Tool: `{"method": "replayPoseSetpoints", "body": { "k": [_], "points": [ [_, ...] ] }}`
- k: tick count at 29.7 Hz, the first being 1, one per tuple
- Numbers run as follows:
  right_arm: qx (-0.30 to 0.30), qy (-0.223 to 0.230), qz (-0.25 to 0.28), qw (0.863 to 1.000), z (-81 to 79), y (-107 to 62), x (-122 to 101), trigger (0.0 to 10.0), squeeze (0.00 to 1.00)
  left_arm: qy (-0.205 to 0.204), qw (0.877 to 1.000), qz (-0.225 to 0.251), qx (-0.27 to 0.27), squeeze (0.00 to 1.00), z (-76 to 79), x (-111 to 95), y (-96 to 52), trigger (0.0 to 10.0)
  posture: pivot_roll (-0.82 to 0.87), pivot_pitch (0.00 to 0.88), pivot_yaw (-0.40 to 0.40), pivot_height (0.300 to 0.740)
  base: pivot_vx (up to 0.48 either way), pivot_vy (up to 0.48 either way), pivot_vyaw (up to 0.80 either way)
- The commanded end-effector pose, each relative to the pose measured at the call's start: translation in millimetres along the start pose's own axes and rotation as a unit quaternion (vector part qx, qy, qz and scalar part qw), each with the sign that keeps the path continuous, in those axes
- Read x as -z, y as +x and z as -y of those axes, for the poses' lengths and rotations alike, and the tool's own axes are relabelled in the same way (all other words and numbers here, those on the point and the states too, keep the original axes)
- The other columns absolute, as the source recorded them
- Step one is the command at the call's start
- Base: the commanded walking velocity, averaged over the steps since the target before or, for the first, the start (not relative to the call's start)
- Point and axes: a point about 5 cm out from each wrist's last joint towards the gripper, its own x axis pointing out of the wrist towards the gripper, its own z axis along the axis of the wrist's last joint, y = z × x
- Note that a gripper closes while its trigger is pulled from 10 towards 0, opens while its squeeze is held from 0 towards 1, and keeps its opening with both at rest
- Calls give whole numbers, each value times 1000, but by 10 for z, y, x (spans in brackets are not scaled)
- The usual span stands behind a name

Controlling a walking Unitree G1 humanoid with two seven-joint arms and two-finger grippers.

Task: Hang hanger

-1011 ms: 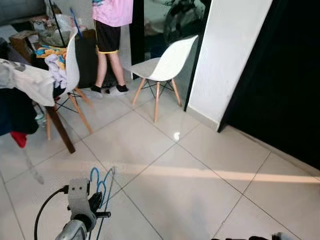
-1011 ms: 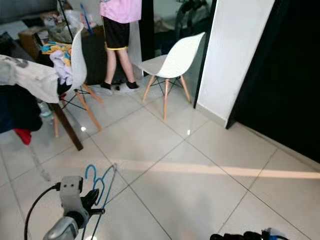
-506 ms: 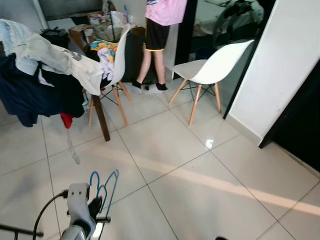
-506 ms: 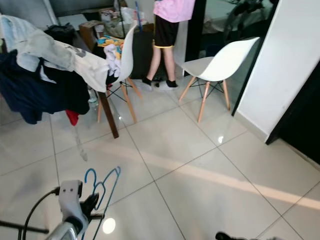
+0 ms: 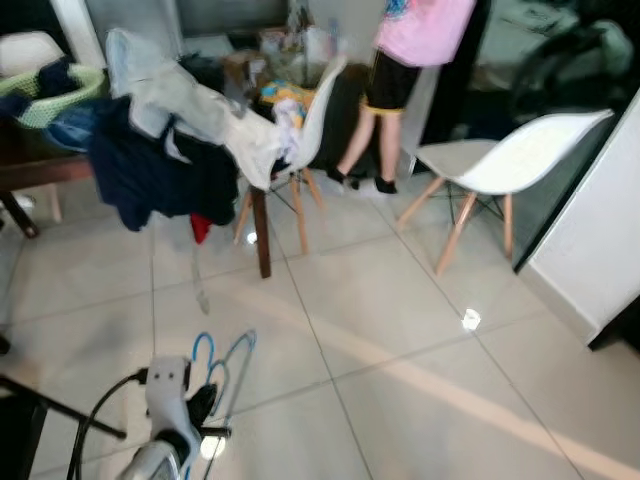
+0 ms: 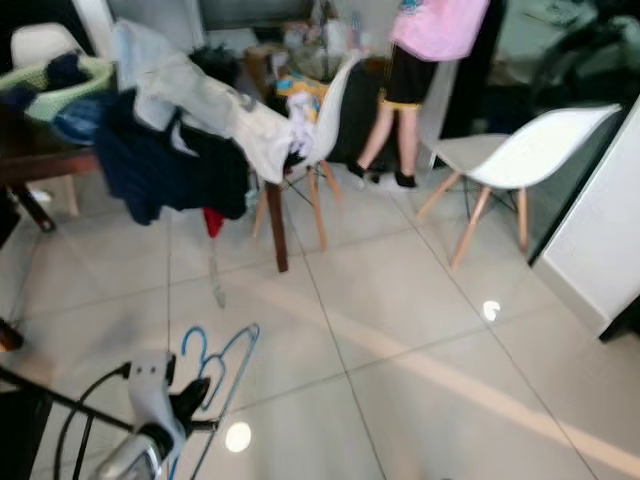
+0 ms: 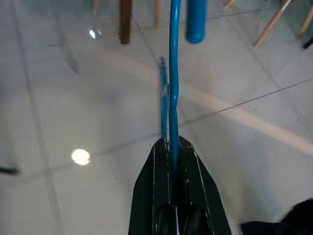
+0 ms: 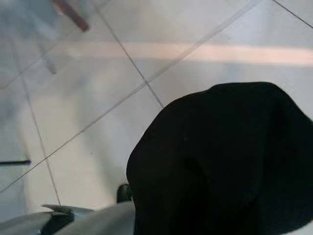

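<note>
While blurred, views still legible.
Left gripper (image 7: pixel 172 147): jaws pinched on blue hanger (image 5: pixel 225 365), held over tiled floor (image 5: pixel 400 340).
Right gripper: jaw state cannot be told.
Table (image 5: pixel 262 225): draped with clothes (image 5: pixel 180 130).

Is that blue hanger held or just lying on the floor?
Held: the left tool is shut on the blue hanger, above the floor.

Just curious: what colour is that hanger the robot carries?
Blue. The hanger shows best in the left wrist view.
</note>
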Motion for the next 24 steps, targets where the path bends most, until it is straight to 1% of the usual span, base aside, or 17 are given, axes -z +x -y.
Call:
{"method": "replayPoseSetpoints", "body": {
  "k": [1, 2, 3, 5, 6, 7, 8, 10, 11, 12, 13, 14, 16, 18, 21, 23, 24],
  "points": [
    [-11, -15, 19, 1000, 4, 6, -70, 10000, 0, 40, 999, 19, -2, 0, -55, -123, 38, 10000, -45, 91, -28, 740, 0, 0, 638],
    [-28, -24, 42, 998, -10, 50, -181, 10000, 0, 67, 997, 40, 5, 0, -58, -261, 78, 10000, -45, 91, -28, 740, 0, 0, 644],
    [-28, -24, 42, 998, -10, 50, -181, 10000, 0, 67, 997, 40, 5, 0, -58, -261, 78, 10000, -45, 91, -28, 740, 0, 0, 644],
    [-81, -49, 103, 990, -286, 335, -510, 10000, 0, 107, 990, 88, 28, 0, 22, -533, 107, 10000, -39, 92, -28, 740, 0, 0, 638],
    [-81, -49, 103, 990, -286, 335, -510, 10000, 0, 107, 990, 88, 28, 0, 22, -533, 107, 10000, -39, 92, -28, 740, 0, 0, 638],
    [-115, -64, 138, 982, -536, 500, -744, 10000, 0, 110, 987, 113, 42, 0, 108, -651, 78, 10000, -39, 92, -28, 740, 0, 0, 638],
    [-151, -86, 180, 968, -890, 555, -1039, 10000, 0, 99, 984, 134, 57, 0, 210, -754, 20, 10000, -39, 92, -28, 740, 0, 0, 638],
    [-151, -86, 180, 968, -890, 555, -1039, 10000, 0, 99, 984, 134, 57, 0, 210, -754, 20, 10000, -39, 92, -28, 740, 0, 0, 638],
    [-176, -124, 215, 953, -1243, 458, -1291, 10000, 0, 84, 983, 147, 76, 0, 339, -821, -54, 10000, -39, 92, -28, 740, 0, 0, 638],
    [-176, -124, 215, 953, -1243, 458, -1291, 10000, 0, 84, 983, 147, 76, 0, 339, -821, -54, 10000, -39, 92, -28, 740, 0, 0, 638],
    [-185, -143, 244, 941, -1472, 266, -1461, 10000, 0, 69, 981, 153, 101, 0, 481, -844, -135, 10000, -34, 100, -30, 740, 0, 0, 406],
    [-185, -143, 244, 941, -1472, 266, -1461, 10000, 0, 69, 981, 153, 101, 0, 481, -844, -135, 10000, -34, 100, -30, 740, 0, 0, 406],
    [-187, -142, 278, 932, -1605, -58, -1660, 10000, 0, 53, 980, 153, 114, 0, 556, -843, -172, 10000, -37, 103, -27, 740, 0, 0, 0],
    [-190, -138, 285, 929, -1640, -136, -1719, 10000, 0, 40, 981, 153, 112, 0, 532, -840, -152, 10000, -40, 104, -29, 740, 0, 0, 0],
    [-204, -135, 295, 924, -1748, -127, -1786, 10000, 0, 29, 978, 167, 121, 0, 541, -884, -114, 10000, -45, 103, -32, 740, 0, 0, 0],
    [-213, -140, 303, 918, -1903, -44, -1847, 10000, 0, 38, 973, 187, 130, 0, 586, -969, -80, 10000, -39, 100, -38, 740, 311, 0, 0],
    [-213, -140, 303, 918, -1903, -44, -1847, 10000, 0, 38, 973, 187, 130, 0, 586, -969, -80, 10000, -39, 100, -38, 740, 341, 0, 0]
  ]
}}
